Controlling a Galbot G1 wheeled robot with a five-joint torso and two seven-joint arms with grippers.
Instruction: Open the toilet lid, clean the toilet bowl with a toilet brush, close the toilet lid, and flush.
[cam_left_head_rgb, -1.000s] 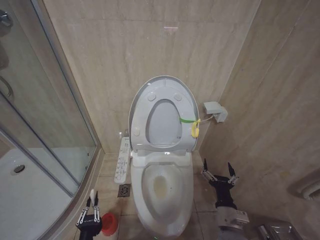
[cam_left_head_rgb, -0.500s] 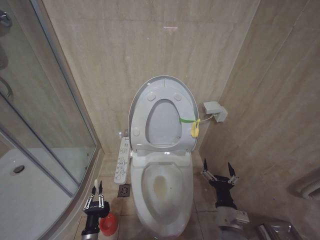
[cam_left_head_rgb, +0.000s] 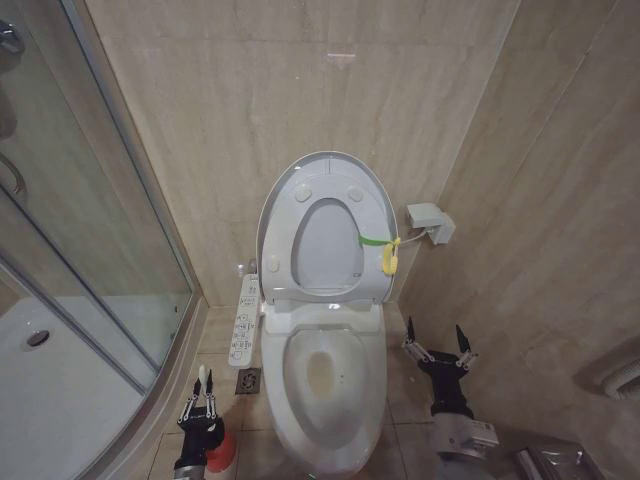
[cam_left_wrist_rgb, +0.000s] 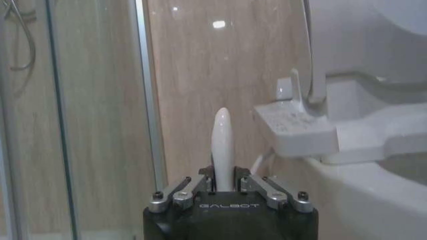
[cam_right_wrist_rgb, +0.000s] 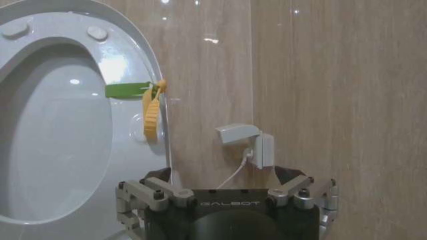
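Observation:
The toilet lid (cam_left_head_rgb: 327, 166) stands raised against the wall with the seat ring (cam_left_head_rgb: 283, 250) up in front of it. A green tag and yellow loop (cam_left_head_rgb: 388, 252) hang at its side edge, and show close in the right wrist view (cam_right_wrist_rgb: 151, 116). The toilet bowl (cam_left_head_rgb: 352, 330) lies uncovered below. Left of the bowl, my left gripper (cam_left_head_rgb: 203, 402) is shut on the toilet brush's pale handle (cam_left_wrist_rgb: 221, 142), just above the red holder (cam_left_head_rgb: 225, 452). The brush head is hidden. My right gripper (cam_left_head_rgb: 438, 345) hangs open to the right of the bowl, holding nothing.
A white button panel (cam_left_head_rgb: 243, 320) juts from the bowl's left side, near my left gripper. The glass shower screen (cam_left_head_rgb: 95, 250) and white shower tray (cam_left_head_rgb: 50, 390) close off the left. A floor drain (cam_left_head_rgb: 248, 380) lies by the bowl. A wall box (cam_left_head_rgb: 430, 222) sits on the right.
My left gripper has shifted right, toward the bowl, with the brush handle in it, and now covers more of the red holder. The right arm has not moved.

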